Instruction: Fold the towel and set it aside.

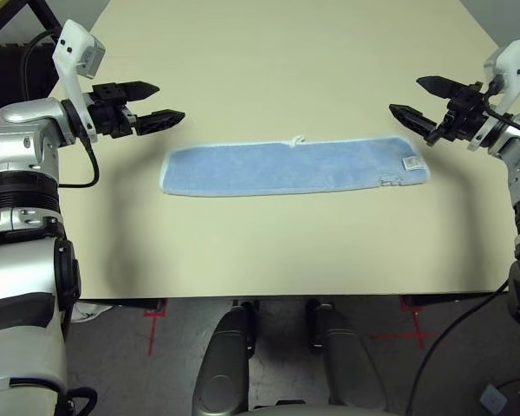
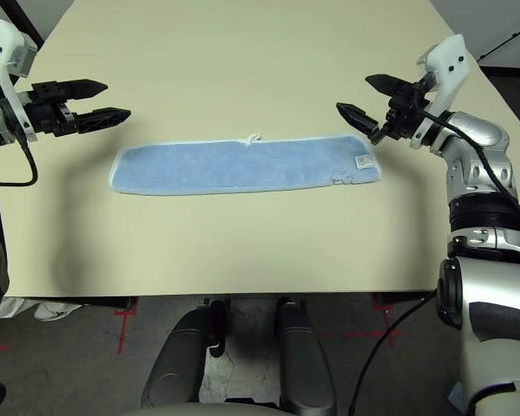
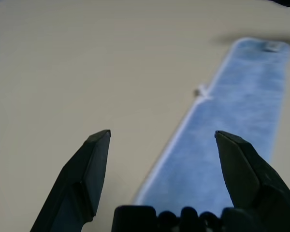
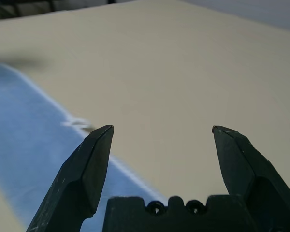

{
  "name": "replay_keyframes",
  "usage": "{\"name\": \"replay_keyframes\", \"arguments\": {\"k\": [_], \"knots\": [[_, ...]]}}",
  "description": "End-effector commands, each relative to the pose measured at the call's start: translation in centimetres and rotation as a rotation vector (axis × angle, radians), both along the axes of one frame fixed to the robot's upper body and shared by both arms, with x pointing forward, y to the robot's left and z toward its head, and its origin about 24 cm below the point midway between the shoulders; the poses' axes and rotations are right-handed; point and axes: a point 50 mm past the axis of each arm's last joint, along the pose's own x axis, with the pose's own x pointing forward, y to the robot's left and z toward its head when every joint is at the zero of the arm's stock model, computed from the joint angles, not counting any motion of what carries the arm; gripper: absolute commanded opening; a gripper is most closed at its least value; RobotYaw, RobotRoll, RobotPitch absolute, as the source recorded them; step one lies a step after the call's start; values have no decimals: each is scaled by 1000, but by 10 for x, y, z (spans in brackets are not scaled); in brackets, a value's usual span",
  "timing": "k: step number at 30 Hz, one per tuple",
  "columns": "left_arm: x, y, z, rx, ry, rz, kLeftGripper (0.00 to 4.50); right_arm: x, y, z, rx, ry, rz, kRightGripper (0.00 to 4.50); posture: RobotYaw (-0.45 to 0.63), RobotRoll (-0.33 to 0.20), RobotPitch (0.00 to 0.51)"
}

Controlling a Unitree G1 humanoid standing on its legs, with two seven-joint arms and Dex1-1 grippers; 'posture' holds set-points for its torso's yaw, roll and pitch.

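1. The towel (image 1: 295, 167), light blue with a whitish hem, lies flat on the table (image 1: 269, 52) as a long narrow strip running from the robot's left to its right, near the table's middle.
2. A small white loop (image 1: 296, 139) projects from the strip's far long edge, about midway along it.
3. A small white tag (image 1: 410, 163) sits on the strip near its right end.
4. The left tool (image 1: 169, 102) hangs above the table just beyond the towel's left end, pointing inward; its two black fingers (image 3: 84, 174) stand wide apart and hold nothing.
5. The right tool (image 1: 406, 98) hangs just beyond the towel's right end, pointing inward toward the left tool; its fingers (image 4: 84, 174) are likewise spread wide and empty.
6. Neither tool touches the towel.
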Motion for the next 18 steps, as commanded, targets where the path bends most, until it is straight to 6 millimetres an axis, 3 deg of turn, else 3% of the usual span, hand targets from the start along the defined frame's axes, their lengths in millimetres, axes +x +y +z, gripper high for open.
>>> {"name": "replay_keyframes", "arguments": {"k": [1, 10, 14, 18], "knots": [[-11, -14, -10, 1, 11, -132, 4472, -10, 1, -9, 21, 57, 32, 4500, 60, 0, 203], [-16, -25, -33, 73, -63, -239, 4472, -19, 7, -20, 118, 107, 14, 4500, 45, 0, 209], [-15, -26, -41, 74, -68, -244, 4472, -26, -3, -25, 314, 311, -57, 4500, 40, 0, 214], [-15, -25, -47, 73, -57, -245, 4472, -39, -17, -28, 395, 466, -137, 4500, 39, 0, 218]]}}
